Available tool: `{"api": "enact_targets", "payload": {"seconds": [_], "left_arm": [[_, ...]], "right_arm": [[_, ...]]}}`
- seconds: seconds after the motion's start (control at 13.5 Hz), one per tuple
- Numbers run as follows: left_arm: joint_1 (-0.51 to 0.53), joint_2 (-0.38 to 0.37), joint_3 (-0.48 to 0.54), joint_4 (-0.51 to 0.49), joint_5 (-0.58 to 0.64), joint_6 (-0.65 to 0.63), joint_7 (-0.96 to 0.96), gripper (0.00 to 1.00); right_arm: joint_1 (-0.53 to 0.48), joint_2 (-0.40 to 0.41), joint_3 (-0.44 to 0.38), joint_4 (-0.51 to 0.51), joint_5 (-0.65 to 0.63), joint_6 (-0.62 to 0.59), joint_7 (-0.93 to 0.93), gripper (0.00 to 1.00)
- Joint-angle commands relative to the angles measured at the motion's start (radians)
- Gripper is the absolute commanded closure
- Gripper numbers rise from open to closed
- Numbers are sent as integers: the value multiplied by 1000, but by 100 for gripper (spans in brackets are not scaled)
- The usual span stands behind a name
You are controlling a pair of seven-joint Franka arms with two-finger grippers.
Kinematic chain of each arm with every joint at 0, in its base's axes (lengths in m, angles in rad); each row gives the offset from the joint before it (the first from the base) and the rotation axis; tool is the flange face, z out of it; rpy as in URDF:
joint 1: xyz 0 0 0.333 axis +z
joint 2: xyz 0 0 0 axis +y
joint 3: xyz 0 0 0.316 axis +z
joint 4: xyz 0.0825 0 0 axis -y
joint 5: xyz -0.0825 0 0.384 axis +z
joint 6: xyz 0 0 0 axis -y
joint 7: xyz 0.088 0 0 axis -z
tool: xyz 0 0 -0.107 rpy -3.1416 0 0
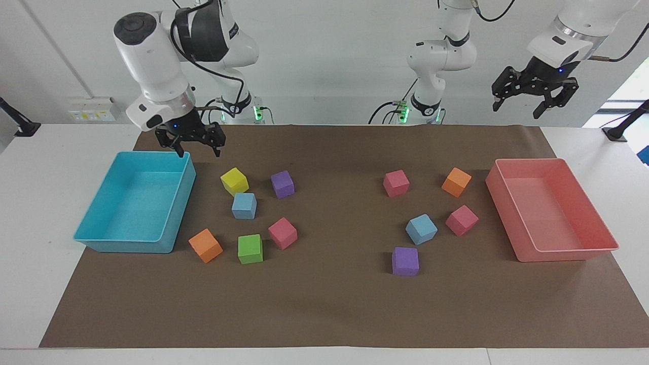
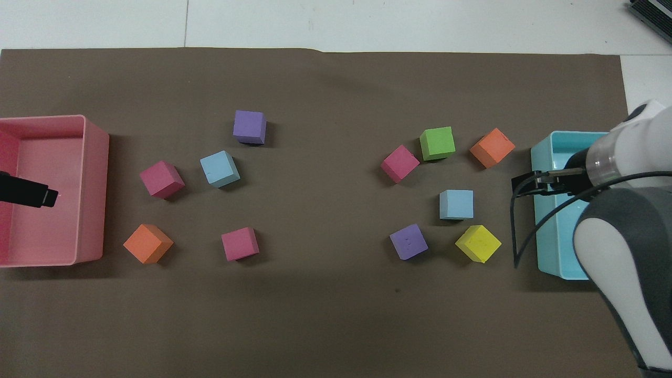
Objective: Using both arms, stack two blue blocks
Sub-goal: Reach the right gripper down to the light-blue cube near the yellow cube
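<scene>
Two sky-blue blocks lie on the brown mat. One (image 1: 244,206) (image 2: 456,204) sits beside a yellow block (image 1: 234,181) toward the right arm's end. The other (image 1: 421,229) (image 2: 219,168) sits beside a pink block (image 1: 461,220) toward the left arm's end. My right gripper (image 1: 199,150) (image 2: 525,185) is open and empty, high over the turquoise bin's rim (image 1: 190,167), apart from the blocks. My left gripper (image 1: 522,104) (image 2: 44,197) is open and empty. It waits high over the pink bin (image 1: 573,251).
The turquoise bin (image 2: 546,257) and pink bin (image 2: 92,157) stand at the mat's two ends. Purple (image 1: 282,183) (image 1: 405,261), orange (image 1: 205,245) (image 1: 456,181), green (image 1: 250,248) and pink (image 1: 282,232) (image 1: 396,183) blocks lie around the blue ones.
</scene>
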Motion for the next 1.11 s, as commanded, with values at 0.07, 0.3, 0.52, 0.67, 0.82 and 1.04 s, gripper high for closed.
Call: {"api": "enact_targets", "payload": {"seconds": [0.07, 0.3, 0.52, 0.67, 0.82, 1.04], "left_arm": [[0, -10, 0, -2, 13, -15, 2, 0], [0, -10, 0, -2, 13, -15, 2, 0], [0, -10, 0, -2, 13, -15, -2, 0], [0, -10, 0, -2, 13, -15, -2, 0], [0, -10, 0, -2, 13, -15, -2, 0], [0, -10, 0, -2, 13, -15, -2, 0]], "right_arm": [[9, 98, -1, -12, 21, 101, 57, 0], [19, 110, 0, -80, 23, 213, 94, 0], [32, 116, 0, -165, 88, 289, 150, 0], [61, 127, -1, -202, 99, 342, 181, 0], [66, 142, -1, -219, 99, 379, 183, 0], [66, 162, -1, -255, 99, 428, 181, 0]]}}
